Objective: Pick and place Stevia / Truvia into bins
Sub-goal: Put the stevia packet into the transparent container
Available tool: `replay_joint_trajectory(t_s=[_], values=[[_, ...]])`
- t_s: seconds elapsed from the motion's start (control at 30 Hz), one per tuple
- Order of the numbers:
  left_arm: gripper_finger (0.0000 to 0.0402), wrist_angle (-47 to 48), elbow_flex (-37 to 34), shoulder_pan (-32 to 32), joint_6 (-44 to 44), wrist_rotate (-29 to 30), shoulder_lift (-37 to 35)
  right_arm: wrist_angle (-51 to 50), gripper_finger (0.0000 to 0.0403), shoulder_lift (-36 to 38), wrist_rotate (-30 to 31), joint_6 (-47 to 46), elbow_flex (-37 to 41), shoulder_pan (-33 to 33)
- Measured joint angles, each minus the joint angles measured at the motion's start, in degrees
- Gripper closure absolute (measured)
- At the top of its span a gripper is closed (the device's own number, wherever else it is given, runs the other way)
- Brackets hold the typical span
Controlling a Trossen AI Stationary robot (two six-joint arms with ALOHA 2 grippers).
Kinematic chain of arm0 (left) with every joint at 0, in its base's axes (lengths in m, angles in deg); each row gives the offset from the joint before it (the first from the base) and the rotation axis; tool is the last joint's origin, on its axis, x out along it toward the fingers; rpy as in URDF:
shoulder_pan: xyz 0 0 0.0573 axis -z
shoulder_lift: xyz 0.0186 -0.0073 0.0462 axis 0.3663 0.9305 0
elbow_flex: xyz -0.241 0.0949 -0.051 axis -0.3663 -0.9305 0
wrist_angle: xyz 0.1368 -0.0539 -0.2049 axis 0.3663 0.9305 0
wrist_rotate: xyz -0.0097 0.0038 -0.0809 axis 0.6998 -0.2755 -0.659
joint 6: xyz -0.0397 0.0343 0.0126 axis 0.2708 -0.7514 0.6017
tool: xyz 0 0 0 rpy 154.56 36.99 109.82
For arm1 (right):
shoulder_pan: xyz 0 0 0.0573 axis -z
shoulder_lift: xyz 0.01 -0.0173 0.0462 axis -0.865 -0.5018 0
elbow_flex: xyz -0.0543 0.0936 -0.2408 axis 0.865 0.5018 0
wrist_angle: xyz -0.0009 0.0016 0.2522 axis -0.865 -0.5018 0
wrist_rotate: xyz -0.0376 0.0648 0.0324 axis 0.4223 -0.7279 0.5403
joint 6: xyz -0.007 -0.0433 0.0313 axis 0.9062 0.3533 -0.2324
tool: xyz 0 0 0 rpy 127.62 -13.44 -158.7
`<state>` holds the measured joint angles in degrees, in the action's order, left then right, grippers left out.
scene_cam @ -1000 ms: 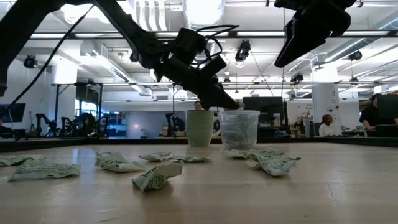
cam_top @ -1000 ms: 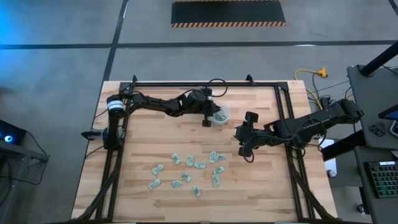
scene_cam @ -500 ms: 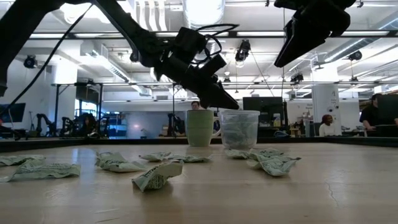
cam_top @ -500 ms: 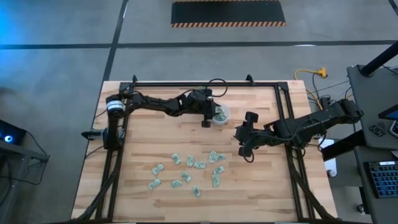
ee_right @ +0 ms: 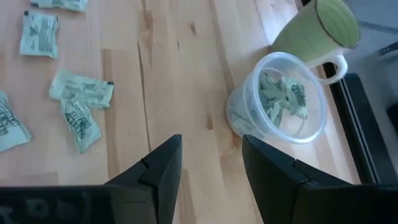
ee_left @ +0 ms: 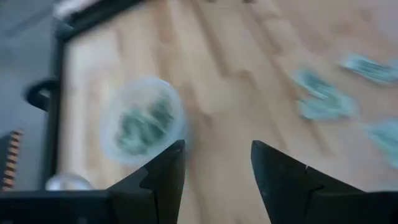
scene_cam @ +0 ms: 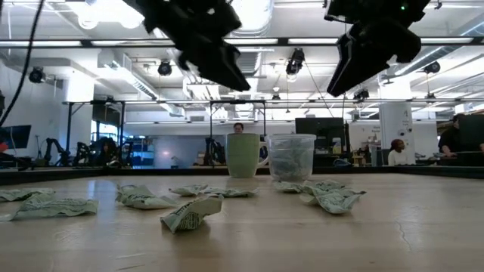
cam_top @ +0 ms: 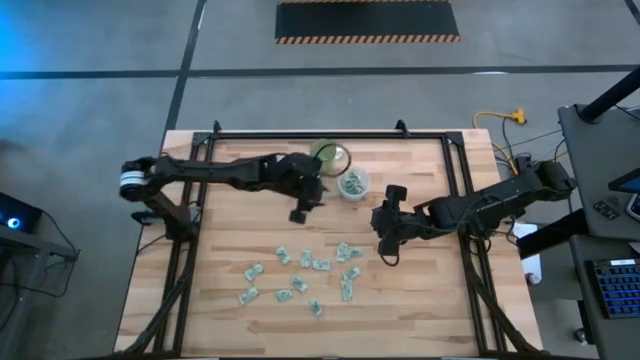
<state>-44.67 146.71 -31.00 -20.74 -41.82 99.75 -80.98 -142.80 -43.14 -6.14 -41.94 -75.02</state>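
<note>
Table: pale wood planks, matt, visible grain and joints. Clear cup ahead of right jaws: thin translucent plastic, slightly glossy. Sachets: crinkled matt paper, pale green print. Green mug behind cup: smooth glazed ceramic look. Gripper fingers: dark matt plastic. Table frame: black metal.

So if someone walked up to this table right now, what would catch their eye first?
Probably the scatter of green-and-white Stevia packets across the near half of the wooden table. Next, the clear plastic cup at the far middle, already holding several packets, with a green mug beside it. The left gripper and right gripper hang open either side of the cup.
</note>
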Motion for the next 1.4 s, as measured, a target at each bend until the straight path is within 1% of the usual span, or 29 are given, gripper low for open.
replay_joint_trajectory(t_s=[0.1,0.2,0.37,0.5,0.6,0.67,0.77,0.87,0.93,1.03,1.13,1.23,1.4], values=[[0.0234,5.9,-2.2,2.3,2.6,0.0,-3.9,1.1,0.0243,-1.1,-0.3,1.5,0.0,0.0],[0.0234,8.7,-5.5,4.8,5.1,0.1,-7.2,2.1,0.0243,-1.2,-1.9,2.5,0.0,0.0],[0.0234,8.5,-13.1,8.2,5.4,0.1,-11.1,4.4,0.0243,-0.9,-2.9,3.1,-0.1,-0.1],[0.0234,5.9,-18.8,9.9,5.8,0.1,-12.6,4.3,0.0243,-1.0,-3.0,3.1,-0.1,-0.1],[0.0234,4.5,-21.3,10.4,9.3,0.2,-12.7,4.6,0.0243,-1.0,-3.2,2.9,-0.1,-0.1],[0.0234,4.5,-22.5,10.4,12.3,0.1,-12.7,6.2,0.0243,-1.0,-5.3,2.9,0.0,-0.1],[0.0234,4.5,-23.8,10.4,15.5,0.4,-12.5,11.2,0.0243,-1.0,-11.7,3.5,1.4,-0.1],[0.0234,4.0,-25.2,10.4,16.9,0.3,-12.5,19.7,0.0243,-1.0,-18.9,6.0,4.6,-0.1],[0.0234,4.1,-26.2,10.4,17.4,0.3,-12.5,24.9,0.0243,-1.0,-21.8,7.8,7.3,-0.1],[0.0234,3.9,-26.9,10.4,17.8,0.3,-12.5,28.2,0.0243,-1.0,-22.8,8.5,10.2,-0.1],[0.0234,4.0,-27.1,10.4,19.2,0.1,-12.5,30.5,0.0243,-1.0,-23.1,7.0,12.8,-0.1],[0.0234,3.9,-27.1,10.4,19.4,0.1,-12.5,38.0,0.0243,-1.0,-23.9,6.6,17.3,-0.4],[0.0234,3.9,-27.1,10.4,19.5,0.1,-12.5,49.7,0.0243,-1.0,-24.0,8.7,24.5,-0.7]])
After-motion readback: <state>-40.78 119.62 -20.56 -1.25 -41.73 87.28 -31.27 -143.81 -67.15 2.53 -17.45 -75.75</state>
